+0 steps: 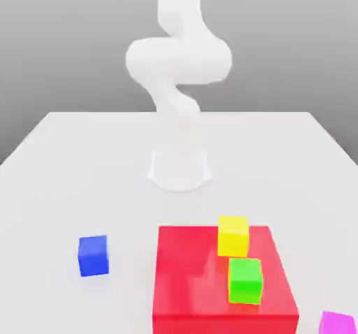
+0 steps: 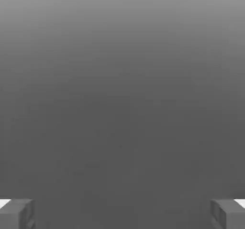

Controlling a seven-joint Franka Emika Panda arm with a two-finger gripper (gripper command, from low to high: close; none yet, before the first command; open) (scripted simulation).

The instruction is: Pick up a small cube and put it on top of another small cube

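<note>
The small magenta cube (image 1: pixel 338 323) rests on the white table at the exterior view's lower right, cut by the picture's edge. A small blue cube (image 1: pixel 93 255) lies on the table at the exterior view's left. On the large flat red block (image 1: pixel 189 284) stand a small yellow cube (image 1: pixel 233 235) and a small green cube (image 1: pixel 245 281). The white arm (image 1: pixel 178 67) rises from its base behind the block and curls upward. In the hand view my gripper (image 2: pixel 122 213) is open, its grey fingertips (image 2: pixel 16 213) far apart with nothing between them, facing plain grey background.
The white table (image 1: pixel 84 172) stretches wide around the arm's round base (image 1: pixel 180 172). The red block takes up the near middle, between the blue cube and the magenta cube.
</note>
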